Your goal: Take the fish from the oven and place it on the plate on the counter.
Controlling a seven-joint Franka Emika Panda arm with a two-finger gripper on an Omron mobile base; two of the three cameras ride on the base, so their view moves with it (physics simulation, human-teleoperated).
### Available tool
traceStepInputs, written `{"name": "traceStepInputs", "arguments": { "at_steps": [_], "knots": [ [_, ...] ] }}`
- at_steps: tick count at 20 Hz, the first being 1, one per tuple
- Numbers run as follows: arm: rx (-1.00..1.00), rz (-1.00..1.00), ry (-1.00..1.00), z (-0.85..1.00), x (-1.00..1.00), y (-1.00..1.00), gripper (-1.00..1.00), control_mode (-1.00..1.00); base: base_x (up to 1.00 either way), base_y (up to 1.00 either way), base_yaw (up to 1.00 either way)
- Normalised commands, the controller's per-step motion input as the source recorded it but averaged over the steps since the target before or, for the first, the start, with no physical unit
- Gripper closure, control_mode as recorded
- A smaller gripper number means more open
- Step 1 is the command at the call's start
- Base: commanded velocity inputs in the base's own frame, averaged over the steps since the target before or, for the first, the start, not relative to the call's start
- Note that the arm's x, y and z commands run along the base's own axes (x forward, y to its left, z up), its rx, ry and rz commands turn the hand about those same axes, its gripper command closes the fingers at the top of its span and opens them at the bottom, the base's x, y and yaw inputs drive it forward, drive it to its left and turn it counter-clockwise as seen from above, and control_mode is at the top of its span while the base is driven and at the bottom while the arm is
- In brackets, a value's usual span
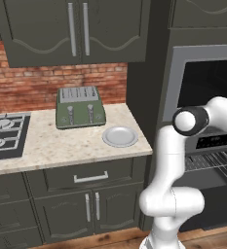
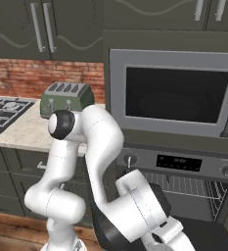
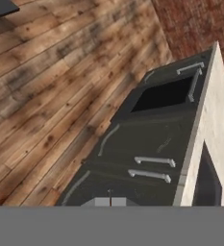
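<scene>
Standing beside plate (image 1: pixel 120 136) on desk (image 1: pixel 61 146): toaster (image 1: pixel 80 107), hob (image 1: pixel 5 135). Arm (image 2: pixel 105 162) hiding part of oven (image 2: pixel 184 184) interior; gripper closed, empty.

No words, brand names or numbers can be read anywhere in these pictures.

The oven (image 2: pixel 184 181) has a small dark display panel (image 2: pixel 179 163) on its front — it shows a row of tiny pale marks, but they are too small and blurry to read. The same panel (image 1: pixel 213 141) shows in the left base view, and there the marks are just as fuzzy.

The green toaster (image 1: pixel 80 107) has little knobs on its front but no label that shows.

The round knob (image 2: pixel 129 160) beside the display has no sign on it that I can make out — it is too small to tell.
</scene>
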Motion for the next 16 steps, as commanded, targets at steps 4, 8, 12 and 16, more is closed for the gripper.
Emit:
{"name": "traceStepInputs", "arguments": {
  "at_steps": [4,8,12,16],
  "knots": [
    [0.01,0.13,-0.19,0.34,-0.02,0.17,1.00,-1.00,0.00,0.00,0.00],
    [0.00,0.14,-0.42,0.39,-0.01,0.16,1.00,-1.00,0.00,0.00,0.00],
    [0.04,0.11,-0.32,0.63,0.04,0.00,1.00,-1.00,0.00,0.00,0.00],
    [0.15,0.28,-0.26,0.66,0.19,-0.03,1.00,-1.00,0.00,0.00,0.00]
  ]
}}
